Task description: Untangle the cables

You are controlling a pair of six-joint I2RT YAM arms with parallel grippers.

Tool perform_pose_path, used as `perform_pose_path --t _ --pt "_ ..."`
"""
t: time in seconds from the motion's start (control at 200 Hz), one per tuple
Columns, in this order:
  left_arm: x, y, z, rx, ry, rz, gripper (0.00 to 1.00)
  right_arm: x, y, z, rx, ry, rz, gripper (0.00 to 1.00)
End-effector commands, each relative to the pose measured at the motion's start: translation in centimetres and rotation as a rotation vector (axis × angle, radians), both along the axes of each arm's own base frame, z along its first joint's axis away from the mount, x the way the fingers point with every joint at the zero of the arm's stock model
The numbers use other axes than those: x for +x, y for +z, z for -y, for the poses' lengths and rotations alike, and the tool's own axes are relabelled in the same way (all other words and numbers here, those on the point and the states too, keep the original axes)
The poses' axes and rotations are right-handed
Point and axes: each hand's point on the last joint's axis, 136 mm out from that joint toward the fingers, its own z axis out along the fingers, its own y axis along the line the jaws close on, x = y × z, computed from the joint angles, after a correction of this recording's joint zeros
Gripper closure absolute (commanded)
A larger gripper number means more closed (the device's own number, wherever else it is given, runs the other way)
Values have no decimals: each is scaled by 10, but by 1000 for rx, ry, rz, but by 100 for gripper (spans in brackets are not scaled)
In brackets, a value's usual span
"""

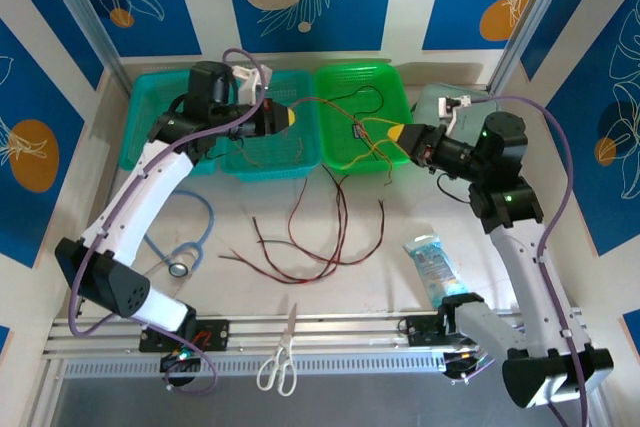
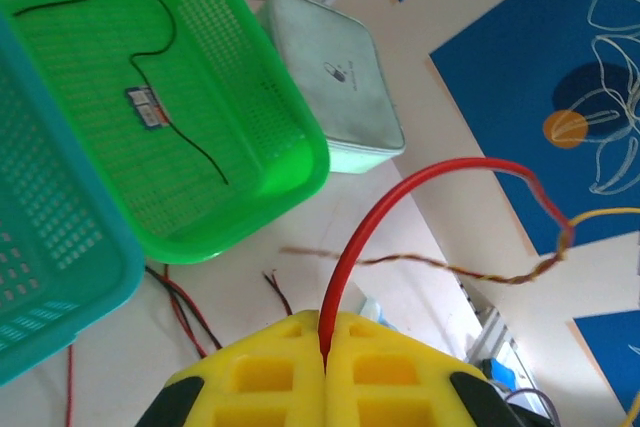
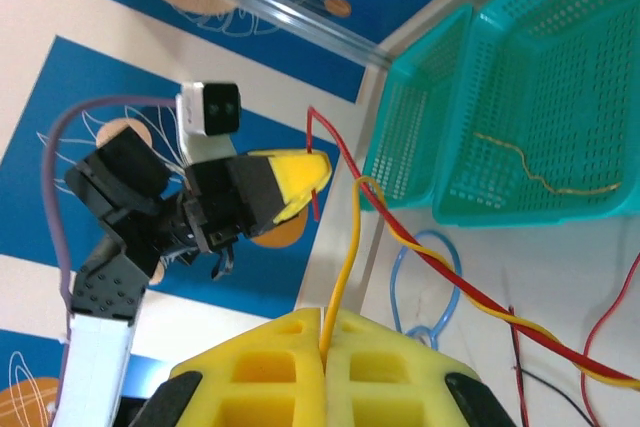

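The left end effector (image 2: pixel 325 332) is clamped tight on the red cable (image 2: pixel 400 187); the right end effector (image 3: pixel 322 322) pinches the yellow cable (image 3: pixel 345 257) the same way. Both hang above the baskets — left over the teal one, right at the green basket's three o'clock — with the two strands twisted round each other between them. More cables (image 1: pixel 300 247) lie loose on the tabletop (image 1: pixel 380 287) at the basket's six o'clock. Pulling straight apart could tighten the twist into a knot or slide a thin strand out of its grip — trailing ends might also snag the basket rim and drag it.
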Motion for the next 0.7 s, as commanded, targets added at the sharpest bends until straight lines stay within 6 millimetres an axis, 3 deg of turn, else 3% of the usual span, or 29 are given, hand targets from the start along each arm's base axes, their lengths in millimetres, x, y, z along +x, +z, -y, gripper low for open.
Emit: perform_pose_path --t 0.0,0.15,0.53,0.69 --pt "3 8 -24 10 74 33 100 -3 23 16 15 -79 70 100" --pt "6 14 -45 23 111 51 100 0 37 41 13 -197 113 100" --pt "13 25 -97 47 208 69 100 1 56 77 52 -335 147 100" --pt "15 20 -115 54 247 55 100 2 59 90 71 -381 146 100"
